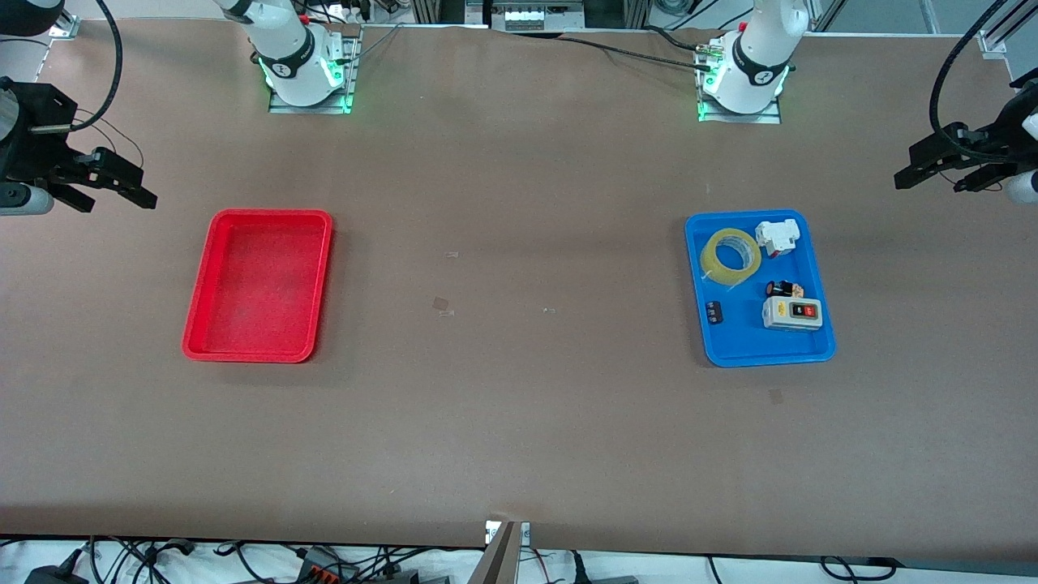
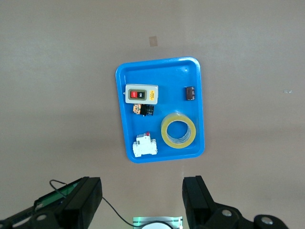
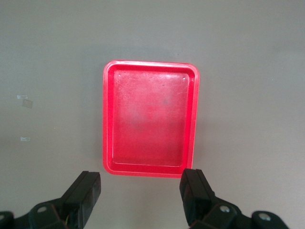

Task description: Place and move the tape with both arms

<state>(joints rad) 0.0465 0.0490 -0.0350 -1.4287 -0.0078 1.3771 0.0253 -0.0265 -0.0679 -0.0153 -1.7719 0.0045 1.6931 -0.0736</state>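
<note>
While both arms hang high at the two ends of the brown surface [image 1: 519, 422], nothing is held. Near the right arm's end lies a red tray [image 1: 204, 300], its floor bare. Near the left arm's end lies a blue tray [image 1: 734, 353] with five things in it. Up in the air over the surface's edge at its own end, the left hand [image 1: 932, 174] has its fingers spread wide and holds nothing; the right hand [image 1: 117, 182], likewise raised at its own end, is also spread and unloaded. Inside the blue tray, the tape [image 1: 731, 256] lies flat in the corner farthest from the front camera, beside a white breaker [image 1: 776, 237]. Nearer the camera sit a grey switch box [image 1: 792, 313], a small black-and-red part [image 1: 781, 288], and a small black block [image 1: 714, 312].
</note>
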